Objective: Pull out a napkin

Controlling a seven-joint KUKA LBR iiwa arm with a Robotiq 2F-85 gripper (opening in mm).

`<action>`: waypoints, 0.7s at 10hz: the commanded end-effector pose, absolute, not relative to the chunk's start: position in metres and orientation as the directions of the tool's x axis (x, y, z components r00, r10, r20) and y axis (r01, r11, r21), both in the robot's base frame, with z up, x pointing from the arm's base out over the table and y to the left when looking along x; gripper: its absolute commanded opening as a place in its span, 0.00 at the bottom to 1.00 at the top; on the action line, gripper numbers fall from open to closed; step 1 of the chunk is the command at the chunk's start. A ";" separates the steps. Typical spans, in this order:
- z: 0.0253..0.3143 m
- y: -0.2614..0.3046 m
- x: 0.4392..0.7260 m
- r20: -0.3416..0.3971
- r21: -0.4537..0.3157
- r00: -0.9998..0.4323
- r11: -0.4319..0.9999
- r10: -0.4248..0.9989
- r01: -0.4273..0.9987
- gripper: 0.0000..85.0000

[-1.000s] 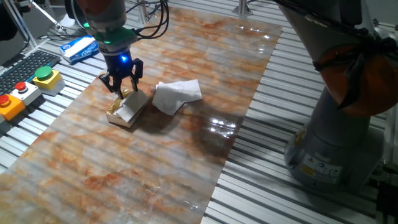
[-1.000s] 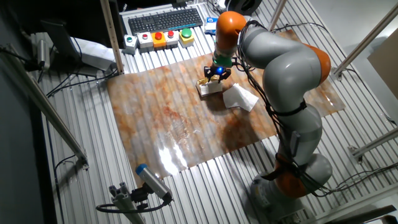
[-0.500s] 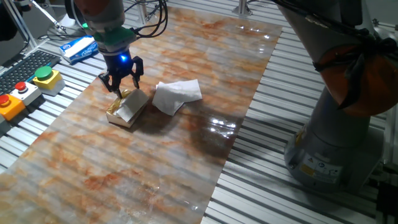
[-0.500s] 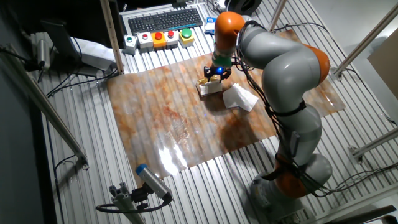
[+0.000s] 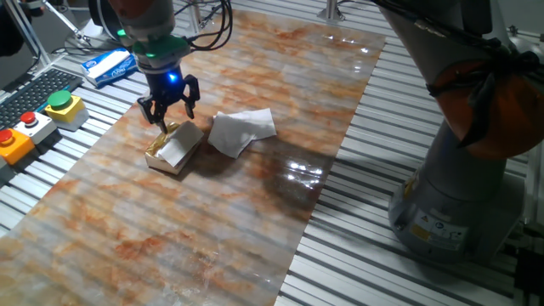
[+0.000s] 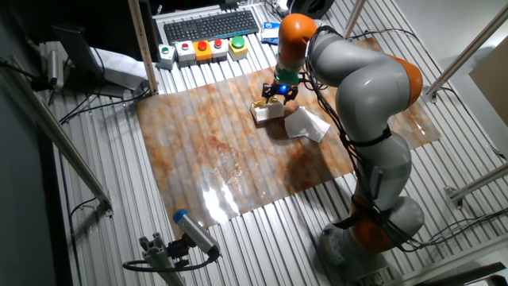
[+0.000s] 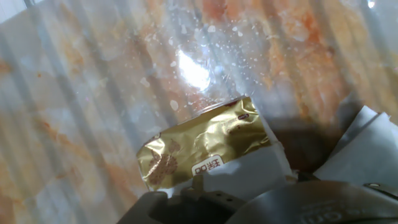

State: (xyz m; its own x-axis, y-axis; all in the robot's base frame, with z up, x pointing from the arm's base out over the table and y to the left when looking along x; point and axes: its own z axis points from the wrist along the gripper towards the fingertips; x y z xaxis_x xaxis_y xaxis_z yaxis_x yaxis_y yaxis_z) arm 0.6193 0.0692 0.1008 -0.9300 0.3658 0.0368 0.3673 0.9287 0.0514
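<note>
A small gold foil packet (image 5: 172, 144) lies on the marbled mat (image 5: 212, 212), with a white sheet (image 5: 178, 149) showing at its open end. A loose white napkin (image 5: 240, 131) lies flat just right of the packet. My gripper (image 5: 172, 116) hangs just above the packet's far end, fingers spread and holding nothing. In the other fixed view the gripper (image 6: 279, 95) is over the packet (image 6: 267, 112), with the napkin (image 6: 307, 125) beside it. The hand view shows the packet (image 7: 199, 151), the white sheet (image 7: 245, 177) at its edge and the loose napkin (image 7: 364, 155).
A blue-and-white packet (image 5: 109, 66) lies off the mat at the far left. A box with a green button (image 5: 61, 105), a red-button box (image 5: 19, 136) and a keyboard (image 6: 210, 28) stand beyond the mat's left edge. The arm's base (image 5: 463, 195) stands at the right.
The gripper has stayed almost in place above the packet. The packet and the loose napkin have not moved.
</note>
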 end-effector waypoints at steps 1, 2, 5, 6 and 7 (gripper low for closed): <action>0.100 0.068 0.619 0.037 0.053 -0.930 0.929 0.365 0.366 0.80; 0.098 0.067 0.619 0.036 0.054 -0.931 0.929 0.363 0.365 0.80; 0.093 0.067 0.618 0.034 0.059 -0.930 0.929 0.365 0.366 0.80; 0.092 0.068 0.618 0.032 0.060 -0.930 0.928 0.366 0.368 0.80; 0.091 0.069 0.617 0.029 0.060 -0.930 0.928 0.366 0.367 0.80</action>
